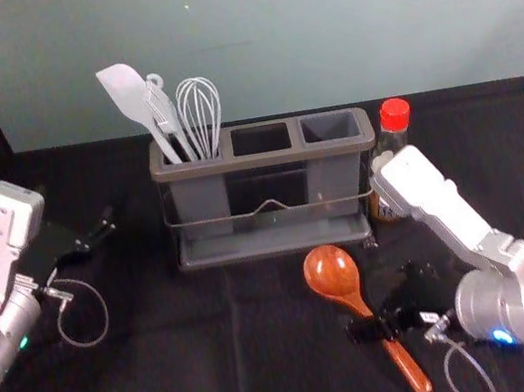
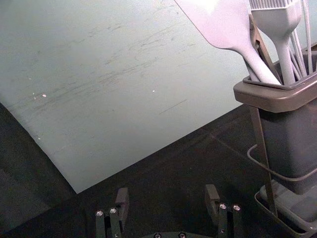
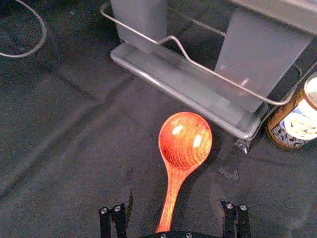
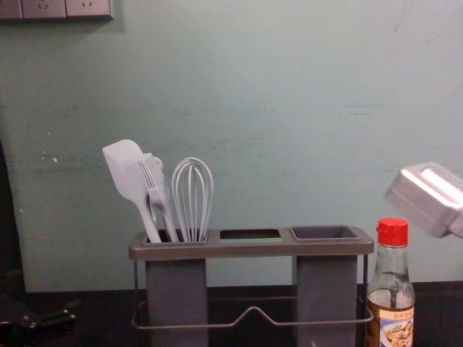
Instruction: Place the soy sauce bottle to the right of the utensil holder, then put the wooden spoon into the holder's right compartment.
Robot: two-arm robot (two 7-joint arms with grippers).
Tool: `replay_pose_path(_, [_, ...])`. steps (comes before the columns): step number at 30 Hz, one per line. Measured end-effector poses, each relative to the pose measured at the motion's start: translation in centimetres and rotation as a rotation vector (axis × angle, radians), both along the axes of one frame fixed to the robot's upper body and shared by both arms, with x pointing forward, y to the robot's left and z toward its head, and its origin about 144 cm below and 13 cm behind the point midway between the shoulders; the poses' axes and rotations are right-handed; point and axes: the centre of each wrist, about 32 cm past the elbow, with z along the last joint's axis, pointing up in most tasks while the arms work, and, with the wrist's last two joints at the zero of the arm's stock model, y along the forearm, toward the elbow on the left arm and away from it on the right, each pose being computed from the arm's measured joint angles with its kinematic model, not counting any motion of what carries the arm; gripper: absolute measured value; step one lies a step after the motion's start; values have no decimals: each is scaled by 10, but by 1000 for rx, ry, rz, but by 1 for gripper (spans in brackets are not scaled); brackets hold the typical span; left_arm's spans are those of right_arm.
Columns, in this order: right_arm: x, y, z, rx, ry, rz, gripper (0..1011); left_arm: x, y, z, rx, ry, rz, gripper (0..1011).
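The soy sauce bottle [image 1: 394, 124] with its red cap stands against the right end of the grey utensil holder [image 1: 266, 158]; the chest view also has the bottle [image 4: 391, 289] upright there. In front of the holder lies the wooden spoon [image 1: 332, 272], bowl toward the holder. My right gripper [image 1: 386, 306] is low over the spoon's handle; in the right wrist view that gripper [image 3: 171, 194] is open, the handle [image 3: 172, 196] between its fingers but not gripped. To the holder's left is my left gripper [image 1: 96, 238], idle; the left wrist view has this gripper [image 2: 167, 194] open and empty.
A spatula [image 1: 129, 92], a brush and a whisk [image 1: 200, 111] stand in the holder's left compartment. The middle and right compartments [image 1: 330, 127] are empty. A wall [image 1: 314, 26] rises behind the black-covered table [image 1: 171, 372]. The right forearm passes in front of the bottle.
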Motion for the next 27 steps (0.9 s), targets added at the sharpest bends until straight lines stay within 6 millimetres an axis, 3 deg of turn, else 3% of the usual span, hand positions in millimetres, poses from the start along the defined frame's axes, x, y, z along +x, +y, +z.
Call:
replay_pose_path(12, [26,25,0,2,51,-74,1003,0,0,0,0,0,0,1005])
replay_pose_path(27, [37,39,-13,38,20,-156,1003,0,0,0,0,0,0,1005])
